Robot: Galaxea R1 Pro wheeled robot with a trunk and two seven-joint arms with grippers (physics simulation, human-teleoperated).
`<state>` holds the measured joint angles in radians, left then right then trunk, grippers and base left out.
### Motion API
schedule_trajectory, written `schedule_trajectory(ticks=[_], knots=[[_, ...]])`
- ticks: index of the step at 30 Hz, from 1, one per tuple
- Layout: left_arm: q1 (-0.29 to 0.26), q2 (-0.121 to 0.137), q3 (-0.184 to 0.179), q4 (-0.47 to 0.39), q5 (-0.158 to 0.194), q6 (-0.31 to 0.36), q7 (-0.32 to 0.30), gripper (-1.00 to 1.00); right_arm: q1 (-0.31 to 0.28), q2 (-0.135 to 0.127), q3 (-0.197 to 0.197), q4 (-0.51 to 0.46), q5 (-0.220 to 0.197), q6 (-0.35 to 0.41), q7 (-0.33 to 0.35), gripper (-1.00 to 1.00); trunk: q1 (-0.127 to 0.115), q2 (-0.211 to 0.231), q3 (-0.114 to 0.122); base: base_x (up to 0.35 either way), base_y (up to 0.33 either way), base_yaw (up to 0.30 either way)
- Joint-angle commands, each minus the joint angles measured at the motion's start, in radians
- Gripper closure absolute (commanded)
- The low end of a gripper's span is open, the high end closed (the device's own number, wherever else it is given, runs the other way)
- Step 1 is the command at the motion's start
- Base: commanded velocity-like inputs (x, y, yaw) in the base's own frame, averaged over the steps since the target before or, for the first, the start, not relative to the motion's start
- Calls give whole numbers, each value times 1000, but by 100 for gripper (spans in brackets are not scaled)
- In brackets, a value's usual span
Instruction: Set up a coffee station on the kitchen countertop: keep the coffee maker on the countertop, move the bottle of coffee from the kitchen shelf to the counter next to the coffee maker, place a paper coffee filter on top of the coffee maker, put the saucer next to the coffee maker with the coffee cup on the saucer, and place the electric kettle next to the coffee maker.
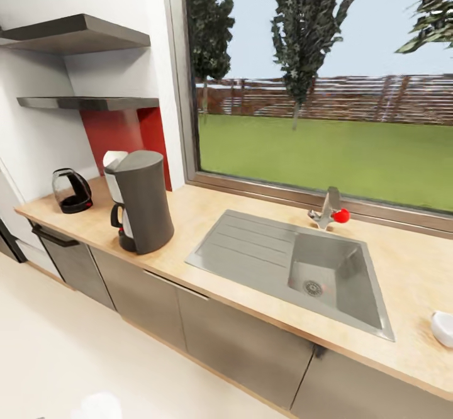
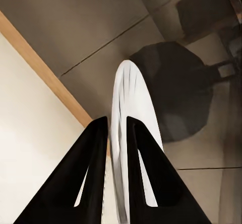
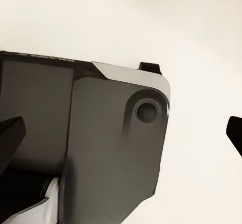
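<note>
- The coffee maker [image 1: 141, 202] stands on the wooden countertop [image 1: 402, 268], at about 9 o'clock in the head view, with a white top part at its back left.
- The electric kettle [image 1: 71, 190] is on the same countertop, near the coffee maker at its 10 o'clock side, not touching it.
- A steel sink [image 1: 296, 268] is set in the countertop at about 4 o'clock from the coffee maker, and the faucet [image 1: 329, 208] with a red knob stands behind it, under the window [image 1: 327, 79].
- A white rounded object [image 1: 443, 328] lies on the countertop at the far right edge — it is cut off, so I cannot tell if it is the cup or the saucer.
- Two dark shelves [image 1: 88, 67] hang on the wall above the kettle.
- In the left wrist view the left gripper [image 2: 117, 128] is closed on a thin white ribbed object [image 2: 132, 108], which looks like the paper coffee filter; it stands up between the two black fingers [image 2: 96, 153].
- In the right wrist view the right gripper [image 3: 123, 133] is spread wide — one dark fingertip [image 3: 10, 133] is at each edge of the picture, with a grey robot part [image 3: 101, 148] and pale floor [image 3: 191, 32] between them.
</note>
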<state>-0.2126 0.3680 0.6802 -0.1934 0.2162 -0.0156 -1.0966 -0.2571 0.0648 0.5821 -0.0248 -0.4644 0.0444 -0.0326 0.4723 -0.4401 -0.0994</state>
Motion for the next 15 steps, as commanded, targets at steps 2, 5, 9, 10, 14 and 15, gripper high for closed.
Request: schedule_trajectory(ticks=[2,5,9,10,14,15], knots=[[-1,0,-4,2,6,-4,0,100,-1,1,8,-1,-8,5,-4,-100,1,-2,-2,81,300,-16],[-1,0,-4,2,5,-4,0,100,-1,3,8,-1,-8,5,-4,-100,1,-2,-2,81,300,-6],[-1,0,-4,2,5,-4,0,100,-1,4,8,-1,-9,4,-3,-100,1,-2,-2,80,300,-1],[-1,0,-4,2,5,-4,0,100,-1,4,8,-1,-9,4,-4,-100,1,-2,-2,80,300,0],[-1,-1,-4,2,5,-5,1,100,-1,4,8,-1,-11,5,-4,-100,1,-2,-2,82,300,0],[-1,-1,-4,2,5,-5,1,100,-1,4,8,-1,-11,5,-4,-100,1,-2,-2,90,300,0]])
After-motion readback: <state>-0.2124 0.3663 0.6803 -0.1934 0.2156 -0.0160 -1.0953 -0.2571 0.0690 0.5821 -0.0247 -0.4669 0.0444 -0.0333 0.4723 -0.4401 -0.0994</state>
